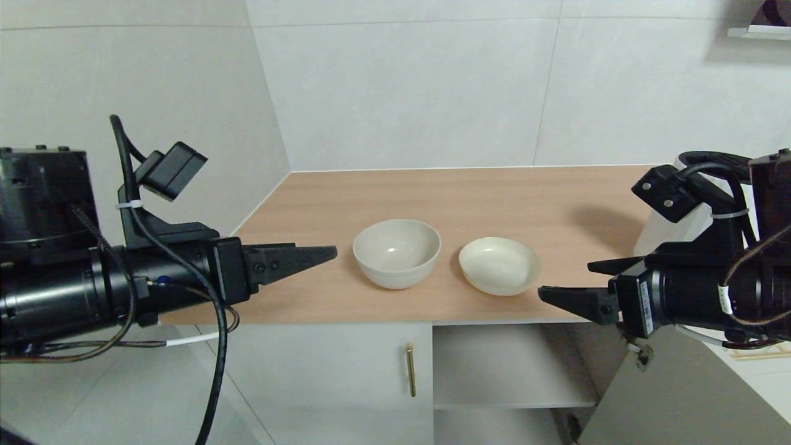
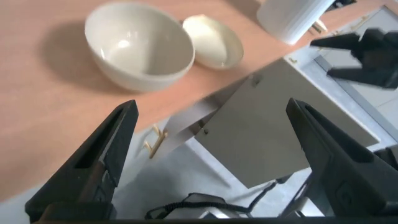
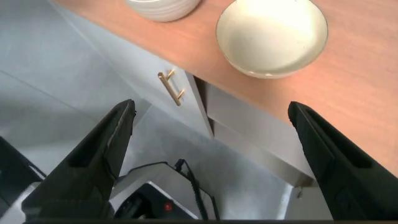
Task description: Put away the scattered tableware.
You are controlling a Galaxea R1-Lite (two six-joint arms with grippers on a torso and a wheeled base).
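Two off-white bowls stand side by side near the front edge of the wooden countertop (image 1: 469, 198). The deeper bowl (image 1: 397, 252) (image 2: 138, 43) (image 3: 163, 6) is on the left, and the shallower bowl (image 1: 499, 264) (image 2: 212, 40) (image 3: 272, 34) is on the right. My left gripper (image 1: 330, 252) (image 2: 211, 109) hovers open just left of the deeper bowl, at the counter's front edge. My right gripper (image 1: 565, 279) (image 3: 211, 107) is open too, off the counter's front edge to the right of the shallower bowl. Both hold nothing.
Below the counter a cabinet compartment (image 1: 494, 364) stands open, its door (image 1: 667, 395) (image 2: 267, 124) swung out under my right arm. A closed door with a brass handle (image 1: 410, 369) (image 3: 171, 87) is beside it. A white container (image 1: 680, 228) (image 2: 289, 15) stands at the counter's right end.
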